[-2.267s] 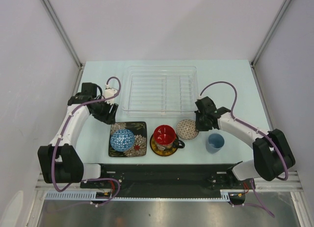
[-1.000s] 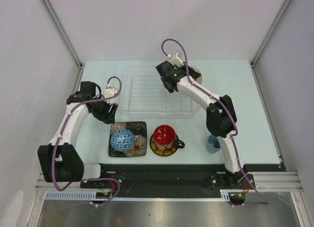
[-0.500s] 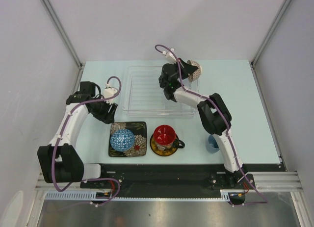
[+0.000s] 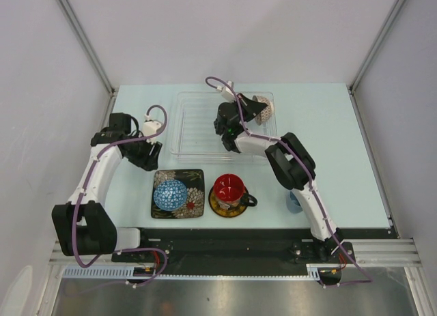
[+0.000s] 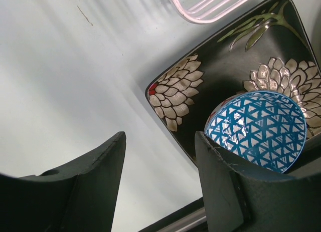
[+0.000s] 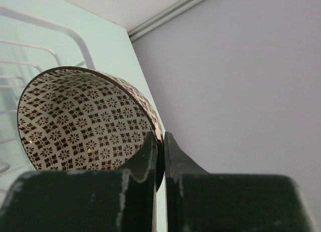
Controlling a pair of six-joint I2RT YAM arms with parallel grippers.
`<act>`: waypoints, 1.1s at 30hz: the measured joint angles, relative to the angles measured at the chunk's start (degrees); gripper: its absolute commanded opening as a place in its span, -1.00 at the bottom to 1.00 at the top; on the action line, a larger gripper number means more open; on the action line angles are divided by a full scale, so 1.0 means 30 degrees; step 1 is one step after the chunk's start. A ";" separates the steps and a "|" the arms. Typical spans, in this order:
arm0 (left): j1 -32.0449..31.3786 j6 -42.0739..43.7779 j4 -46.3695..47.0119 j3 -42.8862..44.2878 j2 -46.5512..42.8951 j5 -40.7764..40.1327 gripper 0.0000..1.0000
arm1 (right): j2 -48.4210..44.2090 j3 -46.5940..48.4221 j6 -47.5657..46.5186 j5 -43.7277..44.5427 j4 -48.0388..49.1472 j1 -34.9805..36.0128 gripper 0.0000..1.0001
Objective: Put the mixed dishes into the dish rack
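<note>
beige patterned bowl (image 6: 85, 122) pinched in right gripper (image 6: 160, 140), probably over clear plastic dish rack (image 4: 194, 125); seat it edgewise; left gripper (image 5: 159, 138) parted.

The table (image 4: 334, 125) bears the dish rack (image 4: 198, 128), black square plate (image 4: 195, 179), saucer (image 4: 218, 209) and blue cup (image 4: 292, 203).

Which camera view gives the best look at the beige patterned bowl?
The right wrist view: the beige patterned bowl is large there, its inner pattern clear, its rim pinched in the right hand. The top view shows it small, tilted over the dish rack. The left wrist view does not show it.
</note>
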 measured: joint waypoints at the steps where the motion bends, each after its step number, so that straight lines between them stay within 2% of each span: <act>1: 0.0007 -0.0073 0.0095 0.0000 0.0000 0.0000 0.24 | 0.0131 0.0000 0.0000 0.0000 0.0036 0.0044 -1.00; 13: 0.0109 -0.0211 0.0306 -0.0015 -0.0007 0.0000 0.23 | 0.1836 0.0291 -0.0568 -0.0095 0.0896 -0.0444 -1.00; 17: 0.0124 -0.0270 0.0299 -0.0015 -0.0007 0.0000 0.23 | 0.2667 0.1166 -0.1566 -0.0087 0.1974 -0.0444 -0.92; 20: 0.0131 -0.0270 0.0291 -0.0015 0.0000 0.0000 0.23 | 0.3373 0.1676 -0.2266 -0.0073 0.2805 -0.0466 -0.74; 21: 0.0131 -0.0277 0.0284 -0.0015 0.0000 -0.0007 0.24 | 0.3570 0.1851 -0.2594 -0.0058 0.2943 -0.0481 -0.53; 23: 0.0131 -0.0277 0.0262 -0.0015 0.0000 0.0000 0.25 | 0.3730 0.2004 -0.3009 -0.0015 0.3395 -0.0517 -0.26; 25: 0.0146 -0.0284 0.0248 -0.0015 0.0000 -0.0007 0.27 | 0.3840 0.2091 -0.3519 0.0051 0.3934 -0.0576 -0.14; 26: 0.0168 -0.0291 0.0248 -0.0015 0.0000 -0.0007 0.28 | 0.3876 0.2120 -0.3752 0.0117 0.4138 -0.0597 0.06; 28: 0.0189 -0.0335 0.0233 -0.0015 0.0000 -0.0015 0.28 | 0.3956 0.2127 -0.4116 0.0138 0.4517 -0.0597 0.26; 29: 0.0204 -0.0357 0.0233 -0.0015 0.0000 -0.0022 0.28 | 0.3956 0.2127 -0.4371 0.0131 0.4685 -0.0590 0.46; 33: 0.0233 -0.0408 0.0233 -0.0015 0.0000 -0.0051 0.28 | 0.3912 0.2164 -0.5144 0.0146 0.5464 -0.0503 0.70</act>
